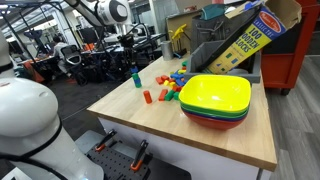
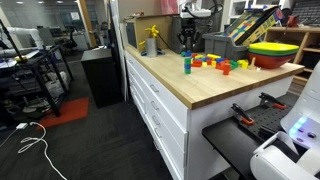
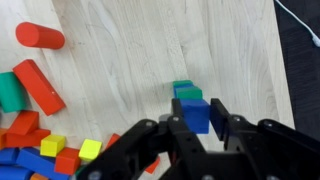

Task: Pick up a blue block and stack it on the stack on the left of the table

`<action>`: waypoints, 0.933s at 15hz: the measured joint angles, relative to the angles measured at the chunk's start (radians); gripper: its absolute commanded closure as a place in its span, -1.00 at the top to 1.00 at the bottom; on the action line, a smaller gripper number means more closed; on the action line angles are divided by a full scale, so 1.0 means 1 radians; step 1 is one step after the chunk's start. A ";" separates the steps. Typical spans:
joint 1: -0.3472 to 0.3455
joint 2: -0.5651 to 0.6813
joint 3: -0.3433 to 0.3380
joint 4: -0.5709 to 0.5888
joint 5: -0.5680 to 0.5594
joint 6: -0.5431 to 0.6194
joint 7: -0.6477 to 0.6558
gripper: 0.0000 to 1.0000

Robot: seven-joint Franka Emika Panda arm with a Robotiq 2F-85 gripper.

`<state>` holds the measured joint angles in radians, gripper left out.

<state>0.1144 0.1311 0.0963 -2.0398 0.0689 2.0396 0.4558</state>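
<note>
Fingers (image 3: 224, 116) clasp blue block (image 3: 196, 116) just beside stack (image 3: 184, 90).

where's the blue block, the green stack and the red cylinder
blue block (image 3: 196, 114), wrist view, middle of its visible blue face
stack (image 3: 184, 91), wrist view, its green top face
red cylinder (image 3: 40, 36), wrist view, middle of its long side

the block (image 3: 196, 115) is held above the table just before the stack (image 3: 184, 90), other blocks (image 3: 30, 100) to their right.
</note>
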 measured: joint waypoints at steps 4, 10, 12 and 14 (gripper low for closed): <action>0.000 0.003 -0.006 0.000 0.000 -0.033 0.000 -0.84; 0.000 0.010 -0.007 0.000 0.006 -0.035 0.000 -0.84; 0.000 0.011 -0.007 0.001 0.018 -0.035 0.000 -0.84; 0.000 0.011 -0.007 0.004 0.036 -0.036 0.000 -0.84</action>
<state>0.1141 0.1418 0.0897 -2.0353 0.1048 2.0038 0.4557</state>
